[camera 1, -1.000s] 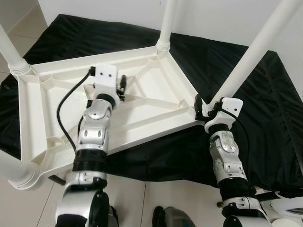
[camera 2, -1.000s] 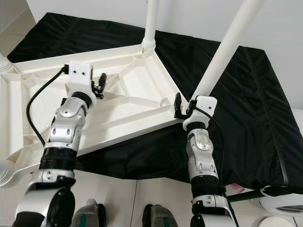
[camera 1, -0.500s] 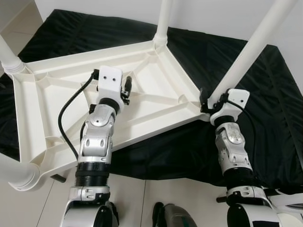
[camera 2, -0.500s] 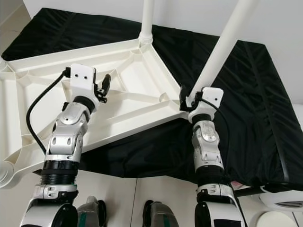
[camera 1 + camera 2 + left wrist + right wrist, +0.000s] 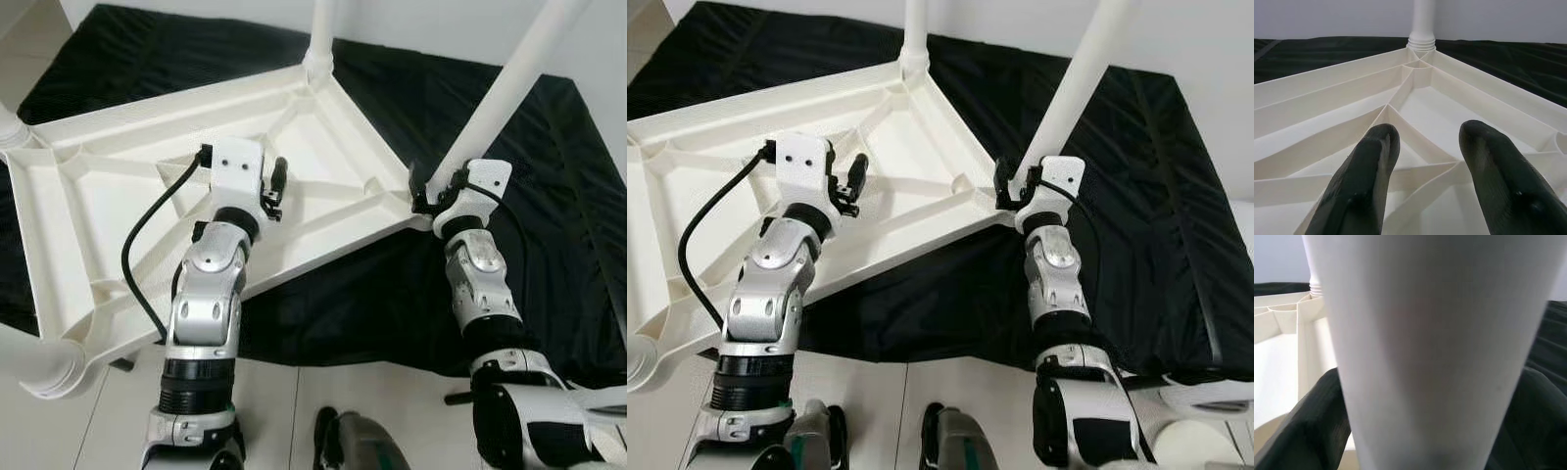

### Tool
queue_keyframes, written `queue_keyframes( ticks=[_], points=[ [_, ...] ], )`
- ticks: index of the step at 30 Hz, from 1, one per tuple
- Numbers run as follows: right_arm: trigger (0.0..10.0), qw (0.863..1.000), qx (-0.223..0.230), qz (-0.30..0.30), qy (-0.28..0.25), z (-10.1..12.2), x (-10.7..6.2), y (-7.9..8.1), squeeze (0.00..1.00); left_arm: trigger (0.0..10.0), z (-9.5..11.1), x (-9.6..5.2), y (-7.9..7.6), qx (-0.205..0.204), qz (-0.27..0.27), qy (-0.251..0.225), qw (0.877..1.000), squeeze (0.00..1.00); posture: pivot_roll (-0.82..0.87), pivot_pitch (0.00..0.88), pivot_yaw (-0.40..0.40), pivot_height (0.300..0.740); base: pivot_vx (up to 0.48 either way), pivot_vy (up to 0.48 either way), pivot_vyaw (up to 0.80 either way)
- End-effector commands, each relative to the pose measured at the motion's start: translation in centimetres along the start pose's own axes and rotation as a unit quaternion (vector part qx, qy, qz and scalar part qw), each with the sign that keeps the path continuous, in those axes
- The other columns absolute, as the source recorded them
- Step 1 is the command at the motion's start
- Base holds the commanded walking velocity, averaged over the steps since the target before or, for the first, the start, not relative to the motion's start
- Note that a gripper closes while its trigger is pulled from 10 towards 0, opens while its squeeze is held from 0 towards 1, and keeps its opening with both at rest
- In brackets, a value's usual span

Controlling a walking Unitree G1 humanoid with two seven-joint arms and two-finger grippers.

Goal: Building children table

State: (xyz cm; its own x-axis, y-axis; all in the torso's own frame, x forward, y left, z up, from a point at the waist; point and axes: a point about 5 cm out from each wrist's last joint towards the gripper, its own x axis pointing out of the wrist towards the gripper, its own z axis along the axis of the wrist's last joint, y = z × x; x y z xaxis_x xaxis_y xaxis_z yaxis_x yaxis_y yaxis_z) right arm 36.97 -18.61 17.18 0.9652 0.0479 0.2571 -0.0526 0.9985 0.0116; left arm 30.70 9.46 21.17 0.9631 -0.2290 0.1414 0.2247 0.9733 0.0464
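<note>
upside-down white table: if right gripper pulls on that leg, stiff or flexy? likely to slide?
Probably fairly stiff: the table underside shows moulded ribs. Likely light, being thin-walled plastic. It may slide or bunch the black cloth beneath it. The right gripper straddles the leg near its base, so leverage there is probably low.

A black cloth (image 5: 549, 245) lies spread over a raised table top below both pincers. It reaches well ahead of the left pincer (image 5: 277, 186) and runs far out to the right of the right pincer (image 5: 423, 186). It is creased, with long folds on the side right of the right pincer. Its near edge falls short of the robot's side of both pincers, and there a pale tiled floor (image 5: 372, 401) shows below, crossed by a thin joint line. More of the same floor shows far to the left of the left pincer. A plain white wall (image 5: 1215, 39) stands beyond the cloth, well ahead of both pincers.
</note>
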Motion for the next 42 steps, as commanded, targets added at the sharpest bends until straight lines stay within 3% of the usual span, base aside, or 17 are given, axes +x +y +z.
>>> queue_keyframes(
  ticks=[1,12,18,22,26,31,36,42],
  points=[
    [10.0,1.0,0.001,0.0,0.012,-0.3,0.4,-0.2,0.0,10.0,0.2,-0.3,-0.4,-0.005,-0.008,0.004,1.0,0.0,0.07,0.184,-0.057,0.74,0.0,0.0,0.0],
    [10.0,1.0,0.017,0.019,-0.006,1.4,2.4,-0.1,0.0,10.0,0.7,-0.8,-0.8,-0.01,-0.016,0.002,1.0,0.0,0.09,0.162,-0.046,0.74,0.0,0.0,0.0],
    [10.0,0.998,0.029,0.052,-0.036,2.4,2.9,1.4,0.0,10.0,0.7,-1.2,-1.3,0.002,-0.043,0.007,0.999,0.0,0.1,0.142,-0.047,0.74,0.0,0.0,0.0],
    [10.0,0.997,0.032,0.06,-0.045,2.1,2.3,1.7,0.0,10.0,0.6,-1.0,-1.3,0.01,-0.056,0.009,0.998,0.0,0.1,0.134,-0.052,0.74,0.0,0.0,0.0],
    [10.0,0.996,0.031,0.064,-0.062,1.1,0.5,1.8,0.0,10.0,0.4,-0.7,-1.6,0.041,-0.099,0.016,0.994,0.0,0.08,0.127,-0.053,0.74,0.0,0.0,0.0],
    [10.0,0.997,0.034,0.018,-0.066,0.4,-1.2,0.7,0.0,10.0,0.3,-0.7,-1.8,0.064,-0.14,0.016,0.988,0.0,0.07,0.12,-0.047,0.74,0.0,0.0,0.0],
    [10.0,0.997,0.034,-0.041,-0.058,-0.7,-3.0,-0.7,0.0,10.0,0.3,-0.6,-1.3,0.069,-0.145,0.016,0.987,0.0,0.05,0.117,-0.029,0.74,0.0,0.0,0.0],
    [10.0,0.994,0.033,-0.075,-0.071,-0.6,-4.2,-1.6,0.0,10.0,0.5,-0.6,-1.1,0.065,-0.149,0.011,0.987,0.0,0.04,0.12,-0.028,0.74,0.0,0.0,0.0]
  ],
)
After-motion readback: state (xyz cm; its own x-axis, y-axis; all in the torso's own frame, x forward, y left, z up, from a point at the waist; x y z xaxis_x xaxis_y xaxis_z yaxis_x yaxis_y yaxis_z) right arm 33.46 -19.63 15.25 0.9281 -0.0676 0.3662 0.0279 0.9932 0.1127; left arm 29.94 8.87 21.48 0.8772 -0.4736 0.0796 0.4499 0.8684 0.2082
